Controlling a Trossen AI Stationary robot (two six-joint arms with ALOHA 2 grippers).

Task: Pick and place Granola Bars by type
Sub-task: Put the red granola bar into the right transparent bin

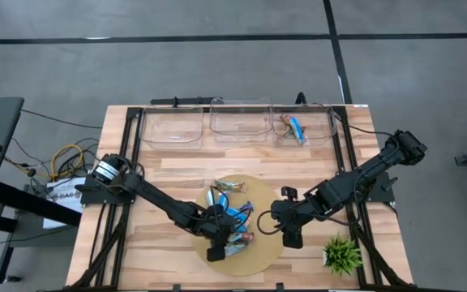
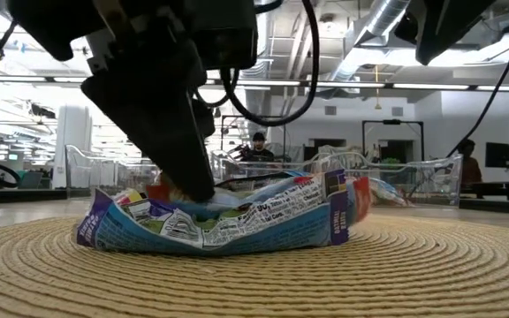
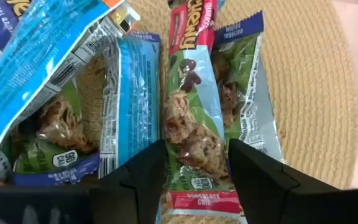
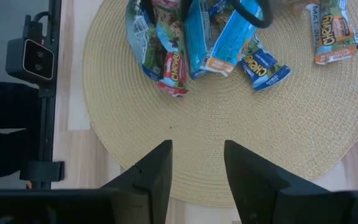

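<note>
Left gripper spread open astride a red-ended chocolate-chip granola bar, not clamped. Pile of bars on woven mat, partly hidden. Right gripper open, empty. Far-right clear bin holding two bars.

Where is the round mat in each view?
High: mat at bottom centre, between the arms.
Low: fills the foreground.
Left wrist: beneath the bars, bare at one side.
Right wrist: fills the middle.
Shared landmark: bars piled on it.
</note>
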